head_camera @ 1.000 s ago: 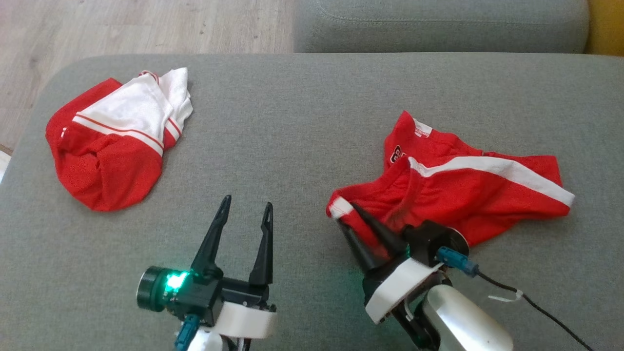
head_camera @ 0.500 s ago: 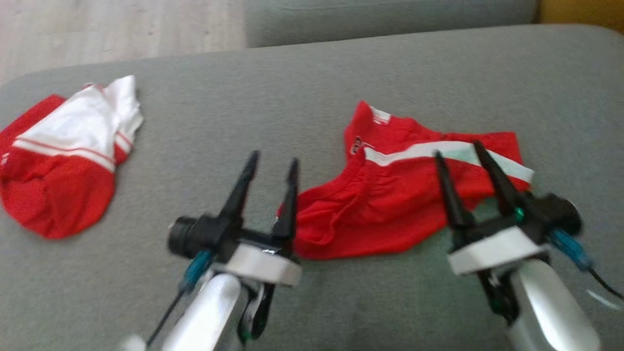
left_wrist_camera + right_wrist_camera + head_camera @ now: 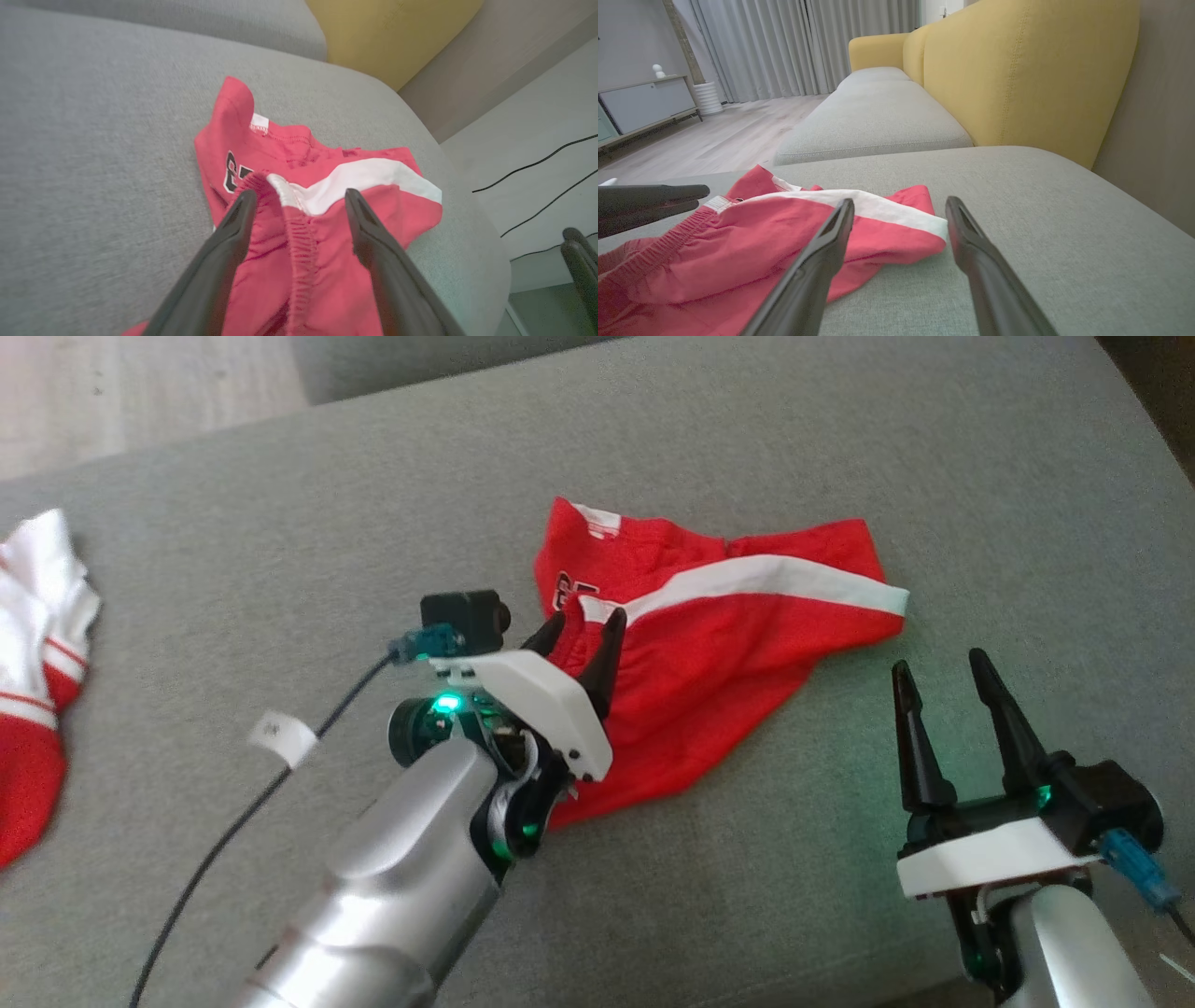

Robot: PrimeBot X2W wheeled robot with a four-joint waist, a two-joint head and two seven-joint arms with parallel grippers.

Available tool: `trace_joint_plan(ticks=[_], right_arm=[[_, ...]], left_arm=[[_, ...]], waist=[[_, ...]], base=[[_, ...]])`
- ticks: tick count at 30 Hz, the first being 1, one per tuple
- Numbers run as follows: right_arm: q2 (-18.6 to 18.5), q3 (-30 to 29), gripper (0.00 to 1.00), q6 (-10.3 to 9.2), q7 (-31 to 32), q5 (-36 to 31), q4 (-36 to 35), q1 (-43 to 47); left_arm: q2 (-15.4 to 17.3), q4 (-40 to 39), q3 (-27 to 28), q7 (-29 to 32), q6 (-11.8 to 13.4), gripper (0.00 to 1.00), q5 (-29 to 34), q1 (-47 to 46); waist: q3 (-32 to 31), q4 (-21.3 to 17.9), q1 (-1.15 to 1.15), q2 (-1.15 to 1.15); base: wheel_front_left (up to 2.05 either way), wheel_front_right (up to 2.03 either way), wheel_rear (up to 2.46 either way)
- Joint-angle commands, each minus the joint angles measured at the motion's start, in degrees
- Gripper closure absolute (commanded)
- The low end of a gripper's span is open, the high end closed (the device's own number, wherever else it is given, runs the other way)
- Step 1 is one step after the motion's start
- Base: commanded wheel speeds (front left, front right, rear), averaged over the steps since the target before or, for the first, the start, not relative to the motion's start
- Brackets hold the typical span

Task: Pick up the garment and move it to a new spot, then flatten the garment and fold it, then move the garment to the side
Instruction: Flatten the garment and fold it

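Our left gripper point(image 3: 586, 621) hangs wide over the red shorts point(image 3: 747, 644) at frame centre, right gripper point(image 3: 939, 663) wide too; we judge the shorts light, limp, best pinched at the waistband point(image 3: 299, 233).

Soft, even daylight; shadows faint. Head view mildly soft; a green lamp glow tints the cushion point(image 3: 934, 523) beside the right gripper point(image 3: 936, 660). Left wrist view: garment's stitching and print clear. Right wrist view sharp; near fingers point(image 3: 817, 261) stretched by wide-angle lens.
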Motion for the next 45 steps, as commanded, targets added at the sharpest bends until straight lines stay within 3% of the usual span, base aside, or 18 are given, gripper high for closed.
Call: trace_joint_plan(ticks=[1,9,10,11,12,13,19,23,28,35,39,45], right_arm=[[0.2,1.0,0.00,0.39,-0.6,-0.4,-1.9,-0.3],[1.0,1.3,0.00,0.39,-0.6,-0.6,-2.1,-0.9],[1.1,1.3,0.00,0.39,-0.6,-0.7,-2.1,-0.9],[1.1,1.2,0.00,0.39,-0.6,-0.7,-2.1,-1.0],[1.1,1.0,0.00,0.39,-0.6,-0.8,-2.1,-0.9],[1.1,0.9,0.00,0.39,-0.6,-0.8,-2.1,-0.9],[1.1,-0.7,0.00,0.39,-0.6,-0.7,-1.6,0.2],[1.1,-2.2,0.00,0.39,-0.6,1.9,0.2,0.4],[0.6,-3.4,0.00,0.39,-0.6,8.3,3.6,0.1],[-3.7,-0.8,0.00,0.39,-0.6,15.0,9.3,-2.5],[-5.1,1.1,0.00,0.39,-0.6,18.1,11.1,-4.4],[-7.2,4.3,0.00,0.39,-0.6,22.6,12.1,-6.4]], left_arm=[[0.1,-1.0,1.2,0.2,0.4,0.00,-1.0,-3.1],[0.1,4.1,-1.6,-0.1,0.9,0.00,-6.4,-8.0],[0.1,4.5,-1.9,-0.6,0.8,0.14,-6.7,-8.4],[0.1,4.9,-2.0,-1.5,0.8,0.48,-7.0,-8.7],[0.1,5.3,-2.3,-2.3,0.8,0.89,-7.3,-9.0],[0.1,5.6,-2.6,-2.9,0.7,1.00,-7.6,-9.2],[0.2,4.8,-5.1,-7.9,-1.4,1.00,-8.1,-8.1],[2.3,0.7,-5.3,-10.8,-2.3,1.00,-7.6,-4.2],[8.3,-7.8,-6.2,-11.1,-1.3,1.00,-6.6,1.5],[16.0,-16.9,-7.2,-10.8,1.5,1.00,-4.1,6.5],[18.1,-19.7,-7.7,-12.0,1.9,1.00,-2.4,7.3],[18.7,-21.1,-6.6,-12.9,3.2,1.00,-2.4,7.5]], waist=[[1.4,-1.4,-0.01,0.00],[3.0,-3.4,-0.01,0.00],[3.1,-3.5,-0.01,0.00],[3.2,-3.5,-0.01,0.00],[3.2,-3.5,-0.01,0.00],[3.3,-3.4,-0.01,0.00],[2.8,-0.9,-0.01,0.00],[2.3,1.4,-0.01,0.00],[1.6,4.9,-0.01,0.00],[0.7,8.6,-0.01,0.00],[0.6,10.3,-0.01,0.00],[1.1,11.8,-0.01,0.00]], base=[[0.00,0.00,0.00],[0.00,0.00,0.00],[0.00,0.00,0.00],[0.00,0.00,0.00],[0.00,0.00,0.00],[0.00,0.00,0.00],[0.00,0.00,0.00],[0.00,0.00,0.00],[0.00,0.00,0.00],[0.00,0.00,0.00],[0.00,0.00,0.00],[0.00,0.00,0.00]])
